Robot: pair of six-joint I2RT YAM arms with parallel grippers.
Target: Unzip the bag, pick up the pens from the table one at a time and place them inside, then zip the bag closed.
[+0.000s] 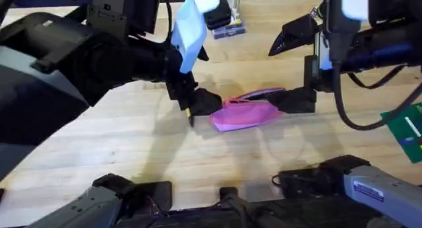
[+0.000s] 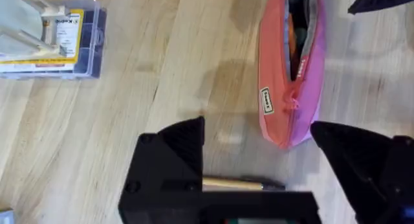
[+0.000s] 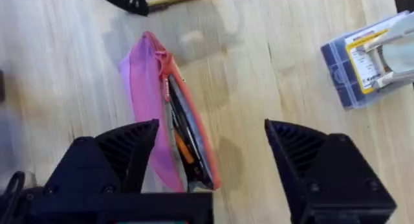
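The pink bag [image 1: 247, 113] lies mid-table with its zipper open. An orange pen [image 3: 183, 149] and dark items show inside it. My left gripper [image 1: 196, 103] is just off the bag's left end, open, its black fingers [image 2: 171, 162] wide apart. A yellow pen [image 2: 236, 183] with a dark tip lies across the gap, one end hidden under a finger; neither finger presses on it. By the bag's right end my right gripper [image 1: 300, 99] is open, and that end of the bag [image 3: 145, 88] lies between its fingers [image 3: 123, 159], close to one of them.
A clear plastic box [image 1: 227, 27] with a yellow label stands behind the bag at the table's far side, also seen from the left wrist [image 2: 58, 39]. A green object [image 1: 405, 129] lies at the right edge. Bare wood [image 1: 132, 142] stretches in front of the bag.
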